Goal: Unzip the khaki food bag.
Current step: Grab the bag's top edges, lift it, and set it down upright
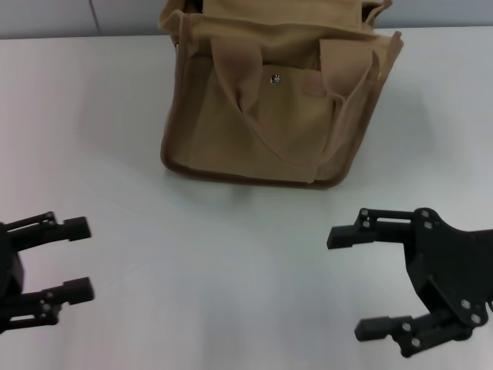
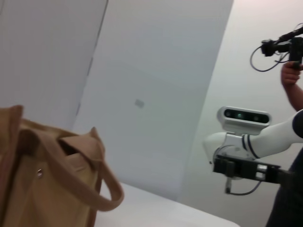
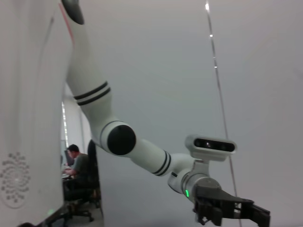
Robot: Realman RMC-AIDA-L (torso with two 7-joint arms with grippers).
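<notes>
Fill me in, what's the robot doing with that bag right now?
Nothing is being handled yet. The khaki food bag stands on the white table, front pocket with its silver snap facing the robot. The left gripper and right gripper both hang open over the near part of the table, well short of the bag and touching nothing. The unzipping hasn't begun.
</notes>
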